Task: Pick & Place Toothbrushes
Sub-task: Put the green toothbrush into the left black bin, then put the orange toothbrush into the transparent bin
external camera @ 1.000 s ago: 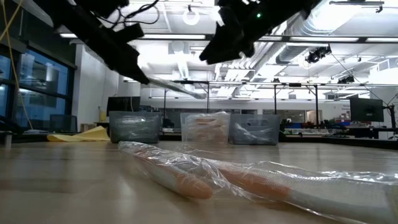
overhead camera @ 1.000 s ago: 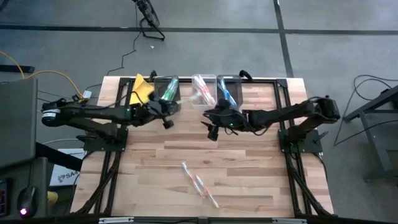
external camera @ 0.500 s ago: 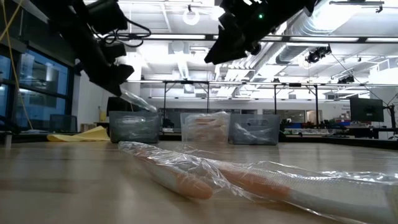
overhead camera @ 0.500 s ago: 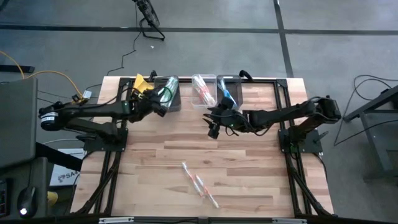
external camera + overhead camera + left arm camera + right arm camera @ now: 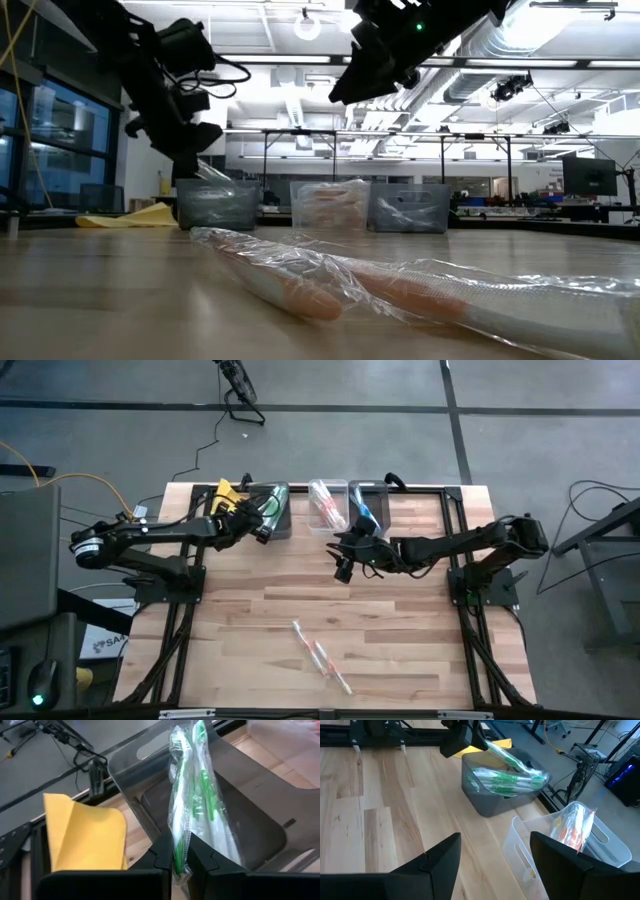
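My left gripper (image 5: 262, 528) is shut on a plastic-wrapped green-and-white toothbrush (image 5: 186, 805) over the grey bin (image 5: 276, 518) at the table's far side; more green toothbrushes (image 5: 506, 781) lie in that bin. My right gripper (image 5: 344, 563) is open and empty, hovering above the table in front of the clear bin of pink toothbrushes (image 5: 327, 504). A third bin (image 5: 365, 503) holds blue ones. Wrapped pink toothbrushes (image 5: 320, 654) lie flat on the table near its front edge. My left gripper pinches the wrapped toothbrush's near end (image 5: 180, 854) between its two fingers. The fingers come from the table's left, slanting down, along the toothbrush's length. The toothbrush is lifted and slants away from the fingers, its far end (image 5: 186, 735) over the bin.
A yellow cloth (image 5: 228, 495) lies at the far left, beside the grey bin. The three bins stand in a row along the far edge. The bare wooden tabletop (image 5: 400, 630) stretches between the bins and the toothbrushes near the front.
My left gripper has gone toward the table's far left and down toward the grey bin, tipping downward, still shut on the green toothbrush, whose free end now slants down over the bin.
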Controlling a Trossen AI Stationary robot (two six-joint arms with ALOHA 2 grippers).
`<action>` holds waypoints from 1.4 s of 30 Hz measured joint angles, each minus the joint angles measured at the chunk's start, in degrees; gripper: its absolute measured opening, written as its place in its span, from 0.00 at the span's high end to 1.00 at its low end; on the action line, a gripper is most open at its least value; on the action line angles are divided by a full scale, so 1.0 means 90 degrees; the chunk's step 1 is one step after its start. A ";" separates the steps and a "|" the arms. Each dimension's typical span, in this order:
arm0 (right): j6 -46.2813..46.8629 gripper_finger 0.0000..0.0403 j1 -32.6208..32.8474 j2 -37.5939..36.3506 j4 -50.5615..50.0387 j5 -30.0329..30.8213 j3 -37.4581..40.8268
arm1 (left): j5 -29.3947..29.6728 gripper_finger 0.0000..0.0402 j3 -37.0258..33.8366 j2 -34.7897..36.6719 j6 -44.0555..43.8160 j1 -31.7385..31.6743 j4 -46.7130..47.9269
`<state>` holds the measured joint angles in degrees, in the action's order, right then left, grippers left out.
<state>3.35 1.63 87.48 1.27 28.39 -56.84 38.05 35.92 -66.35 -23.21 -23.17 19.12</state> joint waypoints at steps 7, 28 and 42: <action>0.0003 0.43 0.0000 0.0000 -0.0033 -0.0024 0.0000 | -0.0142 0.94 0.0000 -0.0331 0.0077 -0.0015 -0.0343; 0.0127 0.43 0.0000 0.0000 -0.0070 -0.0048 -0.0010 | -0.0340 0.60 0.0002 0.0028 0.0321 -0.0035 -0.0344; 0.1310 0.43 0.0489 0.0048 -0.0771 -0.1585 0.0071 | -0.1177 0.86 0.0005 0.0909 0.1214 0.0459 -0.0310</action>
<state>15.14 6.03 87.92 -5.66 14.12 -56.20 27.45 35.97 -58.17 -12.29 -19.04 16.34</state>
